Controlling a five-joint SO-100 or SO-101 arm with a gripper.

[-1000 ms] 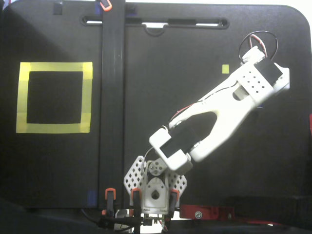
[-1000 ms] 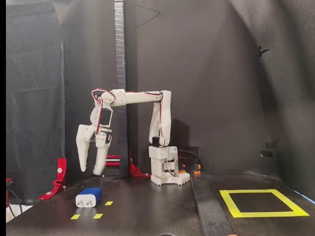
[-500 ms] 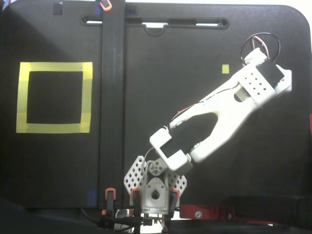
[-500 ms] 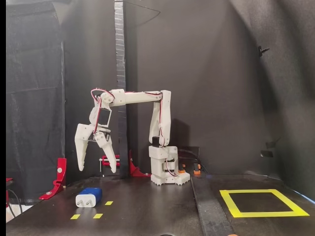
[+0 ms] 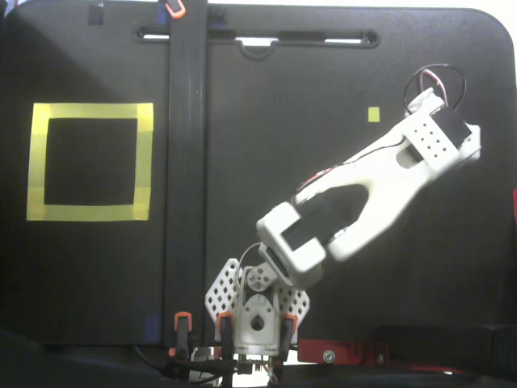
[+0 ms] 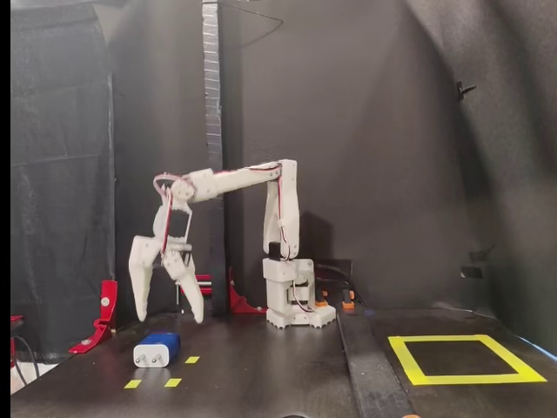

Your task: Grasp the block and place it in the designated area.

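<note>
The dark-blue block (image 6: 157, 349), pale prongs facing the camera, lies on the black table at the front left of the side-on fixed view. My gripper (image 6: 170, 317) hangs just above it, open, with its fingertips pointing down on either side of the block's position and nothing held. The designated area (image 6: 474, 380), a yellow tape square, lies far to the right there and at the left in the top-down fixed view (image 5: 89, 111). From above, the white arm (image 5: 380, 182) reaches to the upper right and hides the block and the fingers.
Small yellow tape squares (image 6: 173, 382) mark the table beside the block; one (image 5: 373, 114) shows from above. A black raised strip (image 5: 186, 162) runs across the table between arm and yellow square. A red clamp (image 6: 104, 313) stands at the left edge. The arm base (image 6: 291, 300) sits at the back.
The gripper's fingers have spread apart from nearly together, and the arm has dropped lower toward the block. The block has not moved.
</note>
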